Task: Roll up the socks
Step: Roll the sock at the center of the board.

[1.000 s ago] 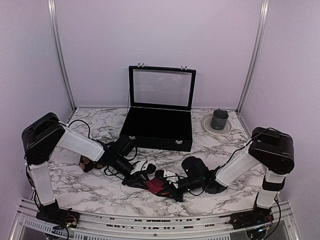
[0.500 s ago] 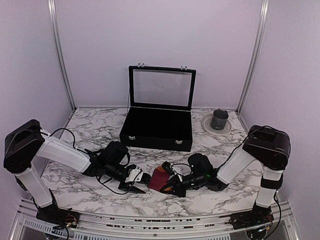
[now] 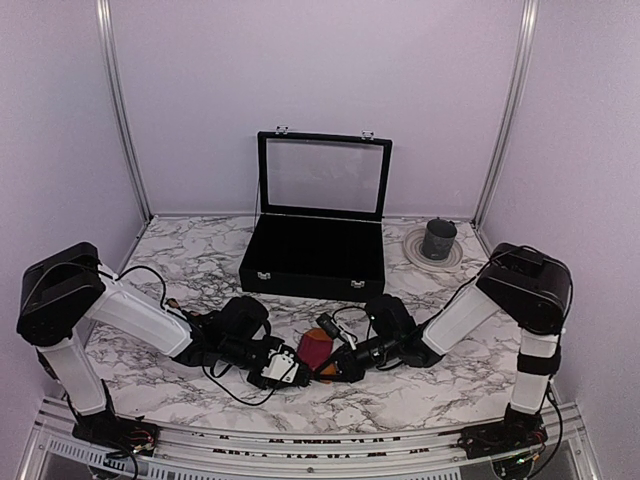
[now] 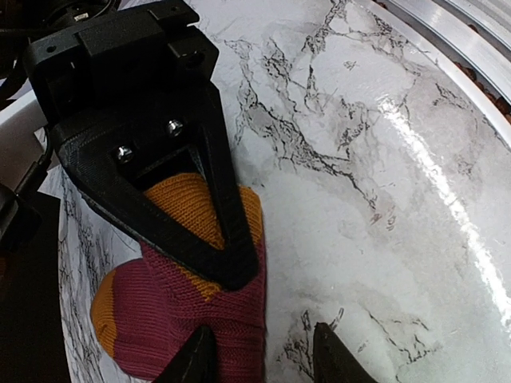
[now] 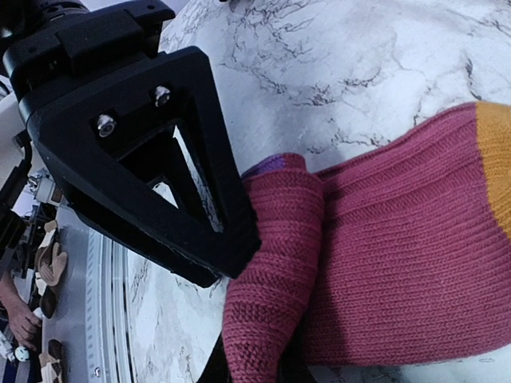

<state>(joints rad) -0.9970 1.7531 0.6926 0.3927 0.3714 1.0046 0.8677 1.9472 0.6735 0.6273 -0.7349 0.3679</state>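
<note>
Before the black case [image 3: 315, 255], on the worktop [image 3: 200, 260]: clamps magenta-red sock [image 5: 399, 239] in right tool [image 5: 254, 351], holds left tool [image 4: 259, 359] apart beside it.

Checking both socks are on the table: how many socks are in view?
1. The magenta-red sock lies front-centre on the table, between the left arm and right arm. A second may be hidden beneath them.
</note>
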